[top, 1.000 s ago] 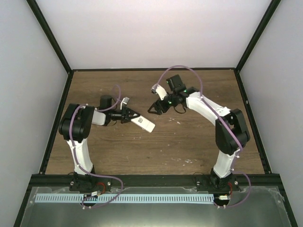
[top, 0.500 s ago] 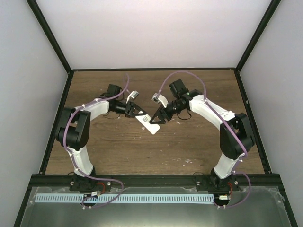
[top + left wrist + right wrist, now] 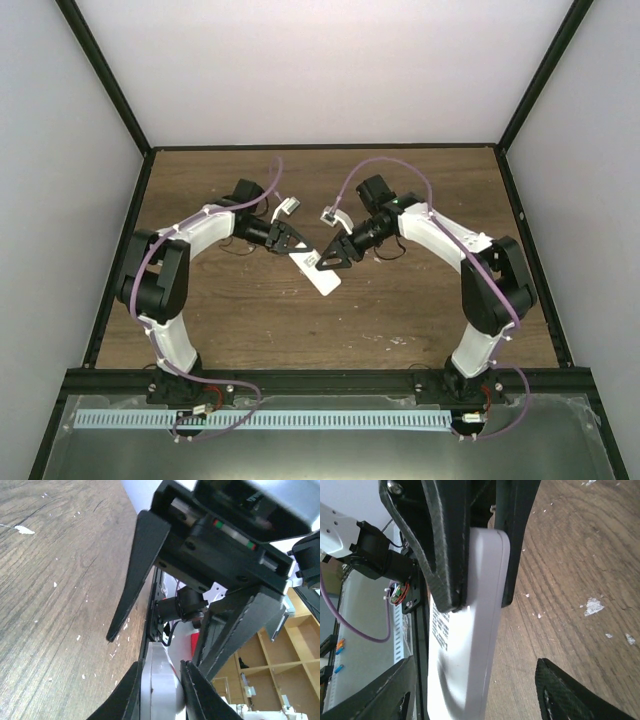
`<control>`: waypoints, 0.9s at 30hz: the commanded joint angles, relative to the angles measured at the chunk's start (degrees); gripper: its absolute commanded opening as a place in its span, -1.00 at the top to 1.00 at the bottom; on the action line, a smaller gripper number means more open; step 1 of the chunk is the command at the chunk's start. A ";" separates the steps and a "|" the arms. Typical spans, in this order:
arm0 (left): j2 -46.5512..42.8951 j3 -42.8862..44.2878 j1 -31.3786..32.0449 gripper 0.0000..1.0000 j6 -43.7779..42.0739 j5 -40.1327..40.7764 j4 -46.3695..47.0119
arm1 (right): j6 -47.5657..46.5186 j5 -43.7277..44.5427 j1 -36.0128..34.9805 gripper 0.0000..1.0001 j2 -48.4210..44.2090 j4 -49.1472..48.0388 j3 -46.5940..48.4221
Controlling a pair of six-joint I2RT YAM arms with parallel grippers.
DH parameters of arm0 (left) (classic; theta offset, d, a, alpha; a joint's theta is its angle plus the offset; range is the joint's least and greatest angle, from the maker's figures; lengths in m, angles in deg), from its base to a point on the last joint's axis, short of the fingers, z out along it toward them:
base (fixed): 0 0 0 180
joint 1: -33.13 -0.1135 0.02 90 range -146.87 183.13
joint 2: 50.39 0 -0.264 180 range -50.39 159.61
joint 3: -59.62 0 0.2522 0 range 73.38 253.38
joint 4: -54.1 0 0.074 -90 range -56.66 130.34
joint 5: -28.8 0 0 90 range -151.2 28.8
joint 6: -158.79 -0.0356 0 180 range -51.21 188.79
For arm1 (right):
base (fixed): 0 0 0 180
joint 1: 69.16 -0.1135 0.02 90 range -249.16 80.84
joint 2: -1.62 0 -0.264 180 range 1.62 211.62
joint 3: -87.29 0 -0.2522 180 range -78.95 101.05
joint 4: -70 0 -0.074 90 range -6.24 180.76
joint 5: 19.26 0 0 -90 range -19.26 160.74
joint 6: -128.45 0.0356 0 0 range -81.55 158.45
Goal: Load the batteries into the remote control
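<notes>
Top view: both arms are reaching in to meet over the middle of the wooden counter (image 3: 400, 300). The left hand (image 3: 287, 240) is gripping the remote (image 3: 320, 272) by its far end, and the white bar is slanting away from it toward the near right. The right hand (image 3: 333, 260) is sitting at the remote's right edge, about midway along it. Left wrist view: the left hand (image 3: 161, 667) is clamping tight, both fingers pressing flat on the remote's (image 3: 160, 695) long sides. The right hand's black fingers (image 3: 140, 565) are showing just ahead, spread wide. Right wrist view: the right hand (image 3: 476, 662) is standing apart, jaws open, one fingertip (image 3: 385, 695) to the left of the remote (image 3: 465, 655) and the other well off to its right, neither touching it. In the same view the left hand (image 3: 479, 602) is pinching the bar's upper end between two dark fingers. The face turned to this camera is showing a patch of small print near the gripped end. The wood grain is running past on the right of the bar, flecked with pale chips. I cannot tell whether the remote's free end is resting on the counter or hanging just above it.
</notes>
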State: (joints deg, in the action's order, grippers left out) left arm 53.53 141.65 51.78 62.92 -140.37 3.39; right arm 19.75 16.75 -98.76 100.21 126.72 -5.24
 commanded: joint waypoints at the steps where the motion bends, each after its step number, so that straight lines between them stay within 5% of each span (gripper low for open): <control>1: -2.01 2.10 0.15 1.00 -3.68 -1.54 -2.60 | -1.00 -3.21 -0.54 -0.13 1.28 1.36 0.63; 19: -3.45 3.35 0.93 1.00 -3.69 -0.39 -2.60 | -2.46 -7.46 -2.40 0.71 4.27 2.30 2.11; 22: -3.39 3.25 1.03 0.77 -3.80 0.03 -2.52 | -2.48 -7.64 -2.45 0.90 4.39 2.32 2.22; 27: -3.80 2.87 1.08 0.05 -3.34 1.36 -2.10 | -1.81 -5.88 -2.47 0.99 3.85 1.43 1.91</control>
State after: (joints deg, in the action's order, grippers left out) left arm 51.63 143.55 52.42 59.31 -138.43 0.73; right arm 18.38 9.86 -100.16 104.10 128.91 -5.04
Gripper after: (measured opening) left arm 0.364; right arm 0.142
